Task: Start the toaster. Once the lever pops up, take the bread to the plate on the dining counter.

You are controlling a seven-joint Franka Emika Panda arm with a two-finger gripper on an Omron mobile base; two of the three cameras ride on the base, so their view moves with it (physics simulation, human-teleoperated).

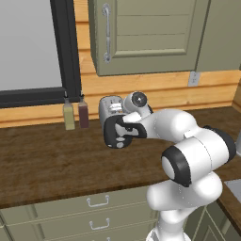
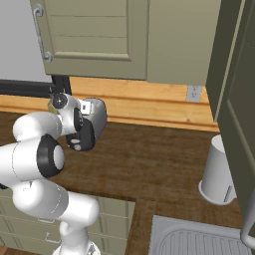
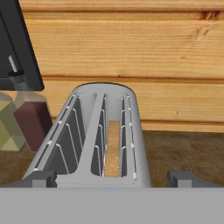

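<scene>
At frame centre, the toaster (image 3: 98, 135) stands on the dark wood desk (image 1: 42, 164), the bread (image 3: 113, 148) sunk in its right slot. The fingers (image 3: 39, 178) sit apart at the bottom corners. Two bottles (image 1: 76, 115) stand to its left.

Both base views flank the arm, sharing the toaster (image 1: 109, 109); the hand view looks closely into its slots.

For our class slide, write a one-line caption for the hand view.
Gripper open above the toaster, bread in its right slot, two bottles alongside.
</scene>
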